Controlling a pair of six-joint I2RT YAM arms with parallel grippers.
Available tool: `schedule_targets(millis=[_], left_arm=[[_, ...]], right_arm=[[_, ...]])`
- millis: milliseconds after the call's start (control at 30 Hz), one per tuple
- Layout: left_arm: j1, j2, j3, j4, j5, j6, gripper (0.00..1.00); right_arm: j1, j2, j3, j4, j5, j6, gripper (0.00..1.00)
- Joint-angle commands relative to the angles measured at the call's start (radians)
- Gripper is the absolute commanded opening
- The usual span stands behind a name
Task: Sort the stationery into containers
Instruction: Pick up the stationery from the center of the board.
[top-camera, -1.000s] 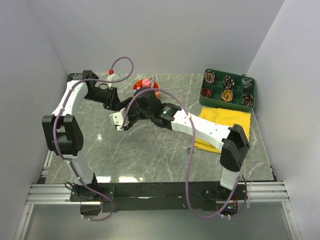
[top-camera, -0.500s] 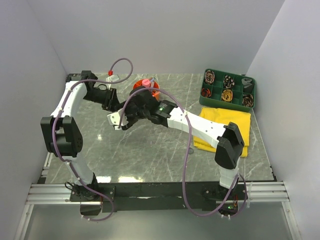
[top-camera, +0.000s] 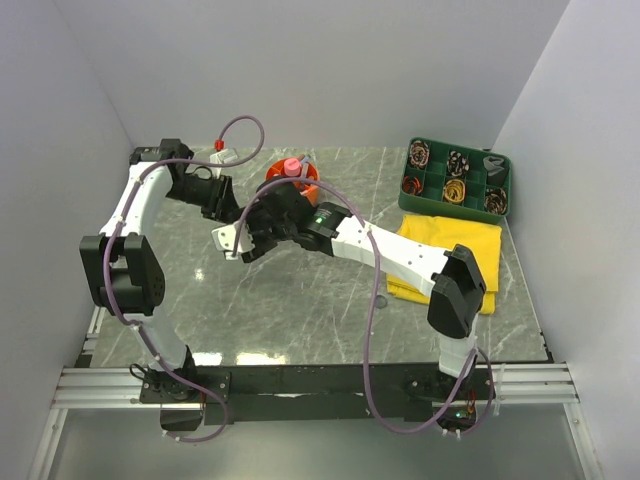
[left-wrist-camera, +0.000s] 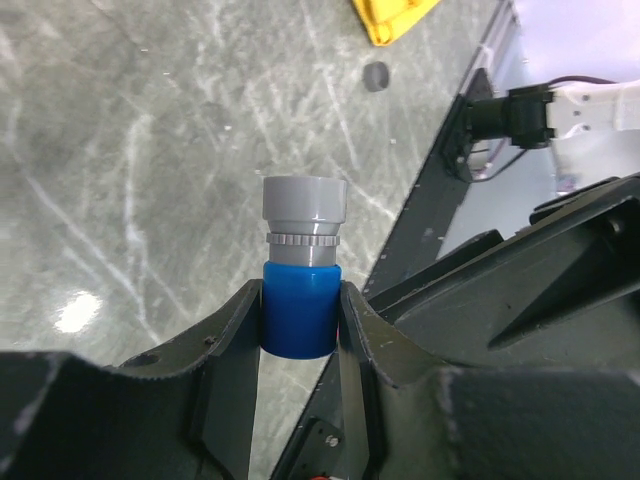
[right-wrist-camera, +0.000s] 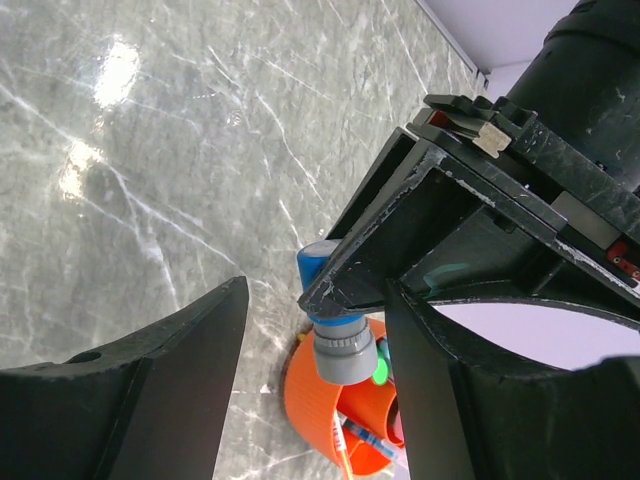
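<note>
**Blue glue stick held up beside the orange organiser**

On the far left side of the table (top-camera: 300, 310), the left gripper (left-wrist-camera: 300, 293) squeezes the blue glue stick between its two fingers. The glue stick has a grey end that sticks out past the fingertips. It is up off the table, close to the orange organiser (right-wrist-camera: 312, 408).

Just to the right, the right gripper (right-wrist-camera: 318, 292) has its jaws wide apart and holds nothing. It points at the left gripper and the glue stick.

The organiser sits at the far middle of the table, with a pink tube (top-camera: 292, 165) standing in it.

Further right, a dark disc (left-wrist-camera: 376, 76) lies on the table near the yellow cloth (top-camera: 450, 245). The green tray (top-camera: 450, 209) sits in the far right corner, touching the cloth's far edge. Small things lie in its cells.
</note>
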Motion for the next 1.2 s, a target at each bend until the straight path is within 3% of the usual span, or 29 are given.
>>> schedule_targets(millis=[0,133,533,833,1000,1167], left_arm=[[-0.001,-0.086,0.018,-0.057,0.032,-0.016,0.01],[-0.001,-0.098,-0.005,-0.057,0.014,-0.014,0.01],[-0.002,-0.104,-0.019,-0.057,-0.017,-0.031,0.01],[-0.002,-0.106,-0.022,-0.057,-0.015,-0.040,0.01],[-0.001,-0.095,-0.022,-0.057,-0.026,-0.042,0.01],[-0.001,-0.081,-0.013,-0.055,-0.018,-0.039,0.01]], right_arm=[[-0.027,0.069,0.038,-0.012,0.076,0.050,0.64],[-0.054,0.097,0.097,-0.066,0.083,0.067,0.62],[-0.090,0.022,0.020,-0.100,0.131,0.065,0.63],[-0.104,-0.018,-0.049,0.003,0.160,0.082,0.64],[-0.100,-0.032,-0.014,0.002,0.090,0.090,0.64],[-0.100,-0.091,-0.081,0.024,0.004,0.086,0.65]])
